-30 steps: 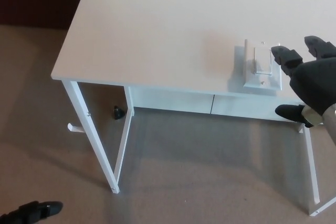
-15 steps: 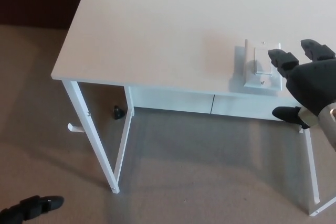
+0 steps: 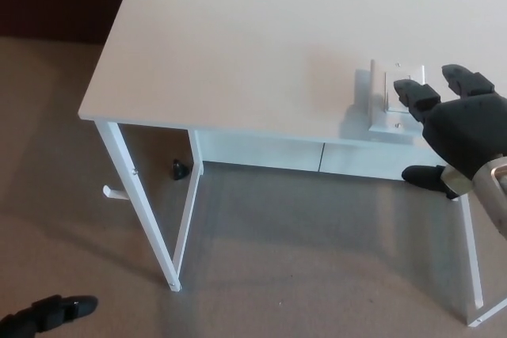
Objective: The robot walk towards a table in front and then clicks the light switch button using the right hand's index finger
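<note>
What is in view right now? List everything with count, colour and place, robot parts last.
table: one, white, fills the upper picture, white legs down to the floor
light switch: one, white plate, on the table near its front edge, right side
small knob-like object: one, black, on the floor under the table
carpet: beige, under and around the table
right hand: one, black, open, index fingertip over the light switch
left hand: one, black, bottom left corner, barely in frame

Soft, even light washes out the white table (image 3: pixel 238 45), which casts a faint shadow on the carpet (image 3: pixel 301 227).
</note>
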Controlling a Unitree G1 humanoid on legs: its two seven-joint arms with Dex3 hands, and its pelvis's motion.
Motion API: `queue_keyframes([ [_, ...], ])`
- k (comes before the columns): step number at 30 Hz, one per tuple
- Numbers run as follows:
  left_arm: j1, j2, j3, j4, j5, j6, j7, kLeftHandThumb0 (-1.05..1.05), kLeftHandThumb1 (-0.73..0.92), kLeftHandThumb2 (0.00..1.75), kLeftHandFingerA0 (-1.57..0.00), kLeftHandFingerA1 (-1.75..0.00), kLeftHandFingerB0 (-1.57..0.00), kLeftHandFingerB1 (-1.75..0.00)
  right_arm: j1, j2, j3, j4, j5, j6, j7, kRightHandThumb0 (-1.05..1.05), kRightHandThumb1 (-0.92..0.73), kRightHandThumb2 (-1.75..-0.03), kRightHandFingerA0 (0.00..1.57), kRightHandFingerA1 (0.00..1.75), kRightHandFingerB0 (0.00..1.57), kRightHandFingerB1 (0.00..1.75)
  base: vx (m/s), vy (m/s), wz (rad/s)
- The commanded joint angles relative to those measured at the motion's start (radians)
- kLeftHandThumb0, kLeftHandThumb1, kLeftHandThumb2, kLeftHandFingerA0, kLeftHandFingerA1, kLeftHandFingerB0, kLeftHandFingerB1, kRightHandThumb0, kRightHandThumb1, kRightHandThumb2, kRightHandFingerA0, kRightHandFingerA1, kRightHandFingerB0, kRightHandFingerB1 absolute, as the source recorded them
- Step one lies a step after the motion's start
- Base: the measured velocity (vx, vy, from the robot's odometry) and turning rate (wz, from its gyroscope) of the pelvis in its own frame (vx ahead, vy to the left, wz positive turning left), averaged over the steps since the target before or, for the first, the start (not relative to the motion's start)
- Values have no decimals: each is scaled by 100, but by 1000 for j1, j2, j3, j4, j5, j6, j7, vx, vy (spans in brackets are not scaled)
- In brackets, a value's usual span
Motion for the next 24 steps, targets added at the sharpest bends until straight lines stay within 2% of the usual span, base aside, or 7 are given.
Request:
queue_keyframes([
  [1, -3, 21, 3, 5, 9, -20, -11, -21, 61, 58, -46, -43, -39, -39, -17, 4, 9, 36, 6, 9, -9, -87, -65, -92, 0, 0, 7, 15, 0, 0, 0],
  [19, -10, 26, -3, 10, 14, -24, -13, -21, 62, 58, -45, -42, -39, -39, -51, 26, 54, 128, -2, 29, -16, -85, -64, -91, 0, 1, 7, 15, 0, 0, 0],
  [24, -15, 27, 0, 3, 7, -11, -18, -20, 62, 58, -44, -42, -38, -39, -39, 34, 68, 135, 2, 10, -59, -84, -62, -90, 0, 3, 6, 14, 0, 0, 0],
])
